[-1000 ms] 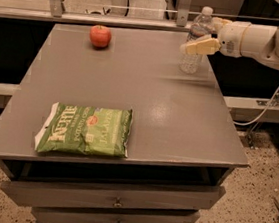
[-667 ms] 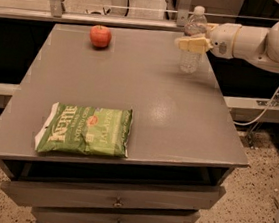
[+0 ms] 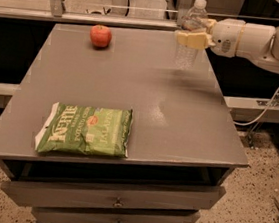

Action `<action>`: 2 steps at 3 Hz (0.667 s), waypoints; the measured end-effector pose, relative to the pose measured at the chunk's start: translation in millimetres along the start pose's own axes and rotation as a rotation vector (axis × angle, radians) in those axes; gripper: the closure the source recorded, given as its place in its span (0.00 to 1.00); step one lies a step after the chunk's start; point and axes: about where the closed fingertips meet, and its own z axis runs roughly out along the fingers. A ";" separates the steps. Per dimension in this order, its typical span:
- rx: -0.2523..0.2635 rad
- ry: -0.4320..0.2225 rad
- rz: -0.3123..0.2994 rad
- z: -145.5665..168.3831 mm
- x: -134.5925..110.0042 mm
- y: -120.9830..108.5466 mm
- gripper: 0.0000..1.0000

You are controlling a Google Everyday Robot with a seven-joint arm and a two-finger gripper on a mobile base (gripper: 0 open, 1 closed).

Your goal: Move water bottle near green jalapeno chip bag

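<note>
Grey worktop [image 3: 179,118] carries three things in the single camera view: a red apple [image 3: 101,35] near the far-left part, the green jalapeno chip bag [image 3: 84,130] lying flat near the front-left edge with its white lettering facing up, and the water bottle [image 3: 186,57] upright at the far-right part. The white arm [image 3: 258,39] reaches in from the right, and its end effector [image 3: 190,39] sits at the bottle's mid-height, its tan fingers [image 3: 184,37] closed around the clear body just below the shoulder, so the bottle is firmly clasped. The white cap shows above the fingers and the ribbed lower body hangs below them; whether the base touches the worktop cannot be told, though a soft shadow lies on the surface just in front of it. Compared with a second ago, the end effector and the bottle have shifted slightly leftward, away from the right edge, and more of the arm now shows over the worktop. The apple and the chip bag lie where they were, and bottle and bag are well apart, at opposite corners. Below the worktop, grey drawers [image 3: 114,201] face the camera.
</note>
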 end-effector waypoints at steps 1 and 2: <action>-0.007 -0.007 -0.001 0.5 -3.0 3.0 1.00; -0.060 -0.009 0.011 9.4 3.0 25.4 1.00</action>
